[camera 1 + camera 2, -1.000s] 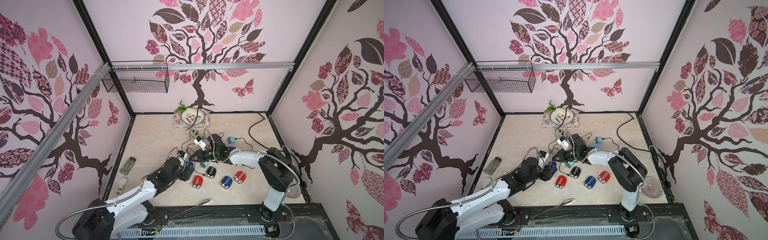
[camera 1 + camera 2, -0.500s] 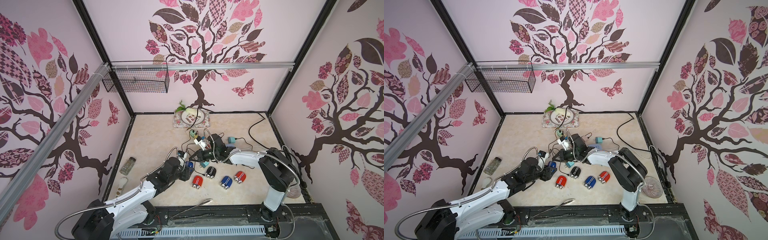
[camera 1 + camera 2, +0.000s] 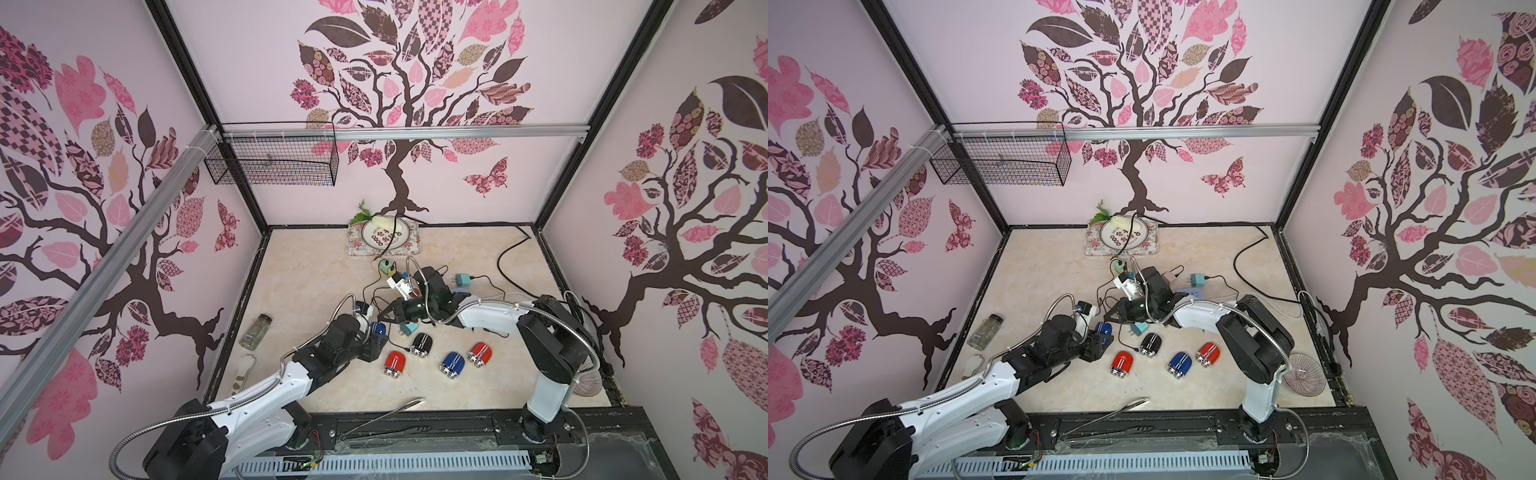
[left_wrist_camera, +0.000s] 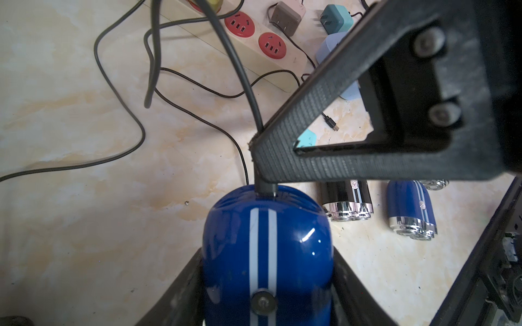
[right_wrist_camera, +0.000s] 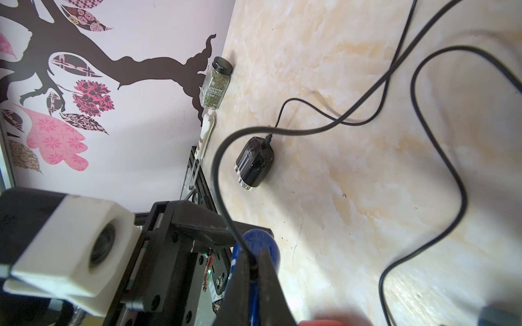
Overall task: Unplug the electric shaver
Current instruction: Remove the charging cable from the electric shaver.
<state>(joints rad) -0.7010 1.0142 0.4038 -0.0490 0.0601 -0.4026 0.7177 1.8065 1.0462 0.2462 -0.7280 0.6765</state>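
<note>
The left end effector (image 3: 1100, 337) grips the blue shaver (image 3: 1103, 327), with the right end effector (image 3: 1112, 314) just beside it.

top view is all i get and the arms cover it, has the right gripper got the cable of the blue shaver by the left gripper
Observer: Yes. In the right wrist view the right gripper is shut on the cable, just above the shaver.
Operator: is the left one holding the shaver
Observer: Yes. The left wrist view shows the left gripper clamping its body, one finger on each side.
Operator: plug out yet
Observer: No. The plug sits in the shaver's end, right under the right gripper's tip.
</note>
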